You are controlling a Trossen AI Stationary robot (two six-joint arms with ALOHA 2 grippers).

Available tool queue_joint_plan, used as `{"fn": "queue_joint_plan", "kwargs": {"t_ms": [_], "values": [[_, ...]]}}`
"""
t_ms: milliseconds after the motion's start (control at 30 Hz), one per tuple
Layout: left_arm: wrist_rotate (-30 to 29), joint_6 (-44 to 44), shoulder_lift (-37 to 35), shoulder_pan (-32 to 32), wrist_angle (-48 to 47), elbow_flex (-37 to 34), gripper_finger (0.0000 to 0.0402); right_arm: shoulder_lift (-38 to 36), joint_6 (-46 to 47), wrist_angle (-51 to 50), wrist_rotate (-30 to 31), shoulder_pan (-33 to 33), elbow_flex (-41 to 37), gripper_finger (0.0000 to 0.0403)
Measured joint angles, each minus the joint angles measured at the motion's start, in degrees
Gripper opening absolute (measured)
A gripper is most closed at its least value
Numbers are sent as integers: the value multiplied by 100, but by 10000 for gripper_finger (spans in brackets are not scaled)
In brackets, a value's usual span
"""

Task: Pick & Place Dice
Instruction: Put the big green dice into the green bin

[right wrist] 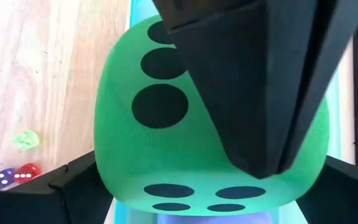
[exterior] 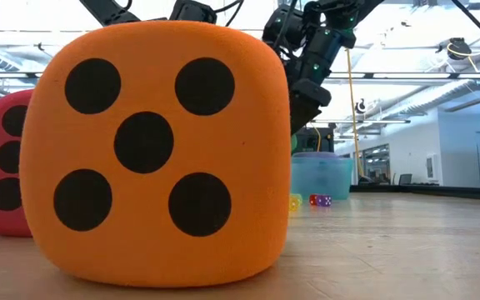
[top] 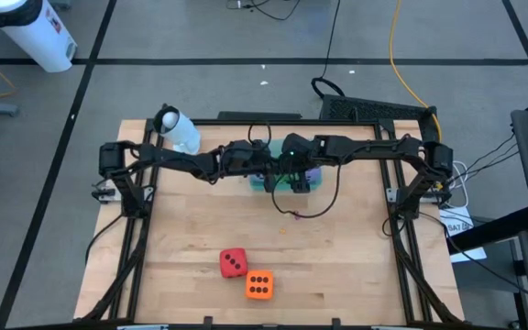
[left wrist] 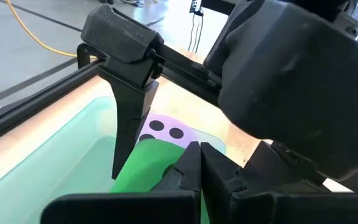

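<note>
A wooden table [top: 337, 266] holds a translucent teal tray [top: 262, 182] near its far edge. Both dark arms meet over the tray. The right gripper [right wrist: 185, 186] stands wide, its fingers straddling the green die [right wrist: 166, 124], which sits in the tray on top of a light purple die [left wrist: 166, 132]. The left gripper [left wrist: 194, 163] is pinched closed, empty, just beside the green die. Well away from the tray, near the table's front edge, the red die [top: 233, 262] and orange die [top: 259, 285] sit touching.
</note>
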Motion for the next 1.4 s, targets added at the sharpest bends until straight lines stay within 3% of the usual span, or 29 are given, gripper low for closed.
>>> {"fn": "queue_joint_plan", "kwargs": {"t_ms": [500,833,1100,1400], "values": [[-136,34,82,-27,-208,-5,4,6,-101,278,315,4,-9,400],[-141,-138,609,5,246,-2,4,14,64,152,554,7,-9,400],[222,-29,625,5,247,-9,5,-139,103,-13,-163,-84,2,400],[256,-21,637,6,144,-24,3,-358,94,121,-265,-153,47,400]]}}
